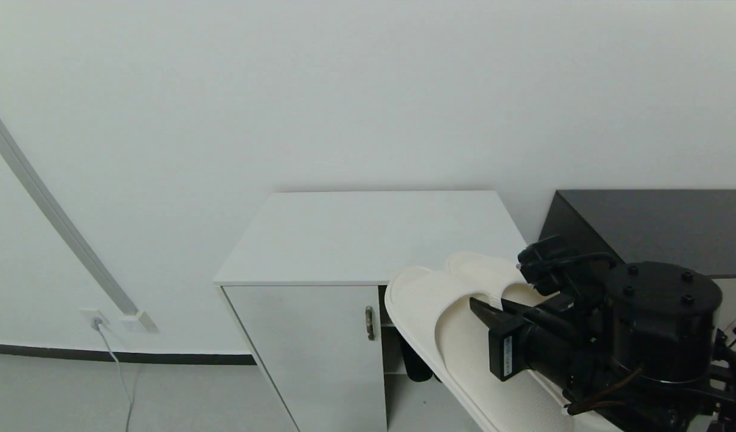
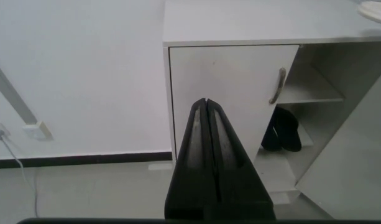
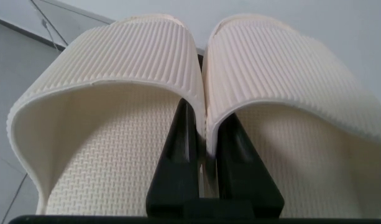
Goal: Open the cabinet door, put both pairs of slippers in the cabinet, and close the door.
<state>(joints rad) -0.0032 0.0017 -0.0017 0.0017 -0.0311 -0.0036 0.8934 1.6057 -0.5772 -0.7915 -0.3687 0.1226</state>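
Note:
A white cabinet stands against the wall, its left door closed and its right side open. A dark pair of slippers stands inside, below the shelf. My right gripper is shut on a cream pair of slippers, held side by side in front of the open right side, level with the cabinet top. In the right wrist view its fingers pinch the two adjoining inner walls of the cream slippers. My left gripper is shut on nothing, in front of the closed door.
The opened right door swings out toward me. A metal handle sits on the closed door. A dark tabletop adjoins the cabinet on the right. A wall socket with a cable is low on the left wall, above bare floor.

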